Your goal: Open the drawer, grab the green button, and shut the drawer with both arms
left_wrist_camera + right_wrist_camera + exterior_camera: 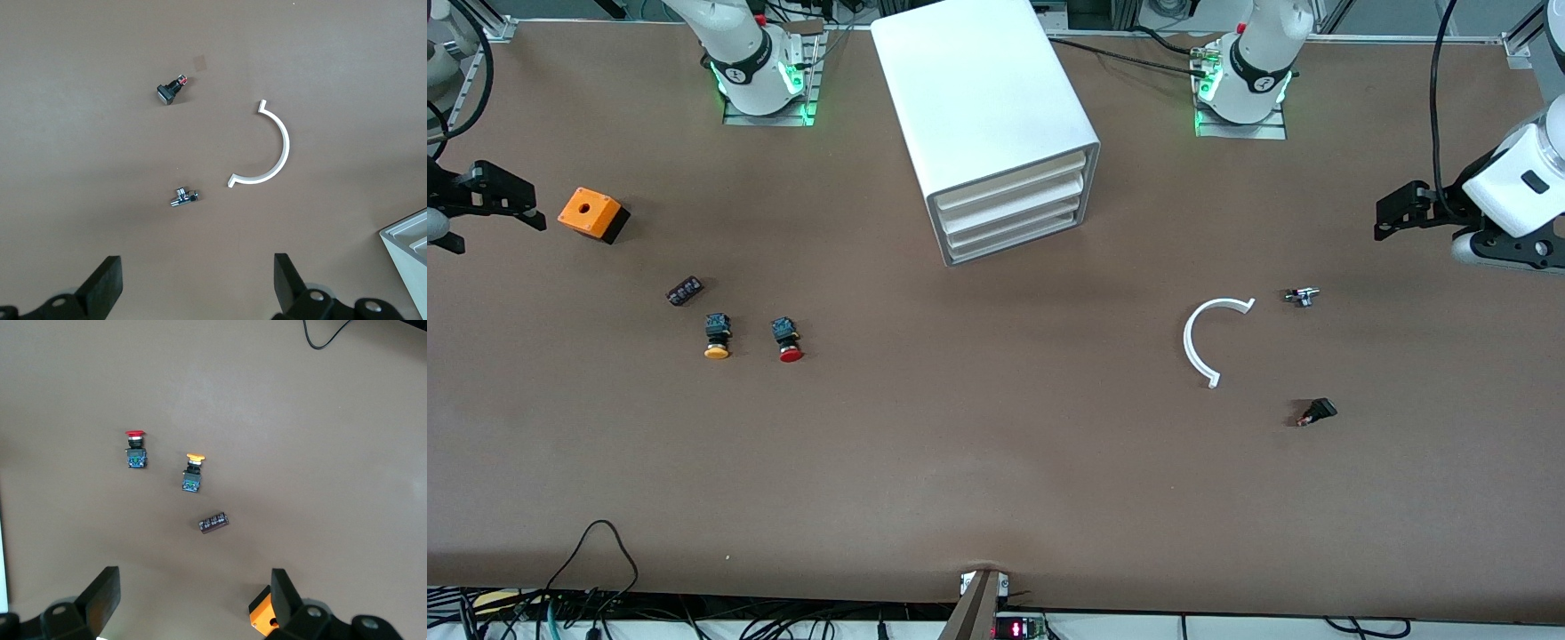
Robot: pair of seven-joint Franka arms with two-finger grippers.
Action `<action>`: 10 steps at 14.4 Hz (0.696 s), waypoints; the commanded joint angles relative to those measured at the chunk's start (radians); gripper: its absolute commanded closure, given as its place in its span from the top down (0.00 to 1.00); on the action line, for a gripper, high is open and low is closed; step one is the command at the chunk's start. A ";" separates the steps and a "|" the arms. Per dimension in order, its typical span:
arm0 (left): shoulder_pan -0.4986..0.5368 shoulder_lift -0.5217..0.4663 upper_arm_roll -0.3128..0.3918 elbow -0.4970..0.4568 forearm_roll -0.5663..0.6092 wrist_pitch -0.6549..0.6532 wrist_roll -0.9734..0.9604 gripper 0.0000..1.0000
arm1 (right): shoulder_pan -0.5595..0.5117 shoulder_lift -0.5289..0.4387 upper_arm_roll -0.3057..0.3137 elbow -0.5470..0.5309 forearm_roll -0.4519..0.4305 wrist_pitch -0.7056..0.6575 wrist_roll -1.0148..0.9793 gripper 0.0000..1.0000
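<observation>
The white cabinet (985, 116) stands on the brown table (996, 480) between the two arm bases, a tall boxy shell with rounded edges. Its long axis runs from the bases toward the front camera, skewed a little so that its front faces the camera and slightly toward the left arm's end of the table. Three wide, shallow white drawers are stacked in that front, all pushed in flush; the drawer (1016, 210) fronts show as pale horizontal bands. A corner of the cabinet also shows in the left wrist view (408, 248). No green-capped button is visible in any view.

In front of the cabinet, toward the left arm's end, lies a white C-shaped clip (1209, 340), with a small metal fitting (1302, 297) beside it and a small black switch (1317, 412) nearer the front camera. Toward the right arm's end lie a red-capped button (787, 340) and a yellow-capped button (717, 336) side by side, caps pointing to the camera, then a small dark component (685, 291) and an orange box (593, 214) with a black base.

The left end effector (1392, 216) hangs over the table's edge at its own end, fingers spread and holding nothing. The right end effector (525, 209) hangs over the opposite end just beside the orange box, likewise spread and empty.
</observation>
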 commanded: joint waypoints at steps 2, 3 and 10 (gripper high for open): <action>0.000 0.014 0.001 0.036 0.020 -0.028 0.023 1.00 | -0.006 -0.007 0.004 0.009 0.007 -0.026 -0.005 1.00; 0.000 0.014 0.001 0.036 0.020 -0.028 0.023 1.00 | -0.004 -0.005 0.004 0.009 0.007 -0.028 -0.003 1.00; 0.000 0.014 0.001 0.036 0.020 -0.026 0.021 1.00 | -0.004 0.013 0.004 0.008 0.006 -0.028 0.006 1.00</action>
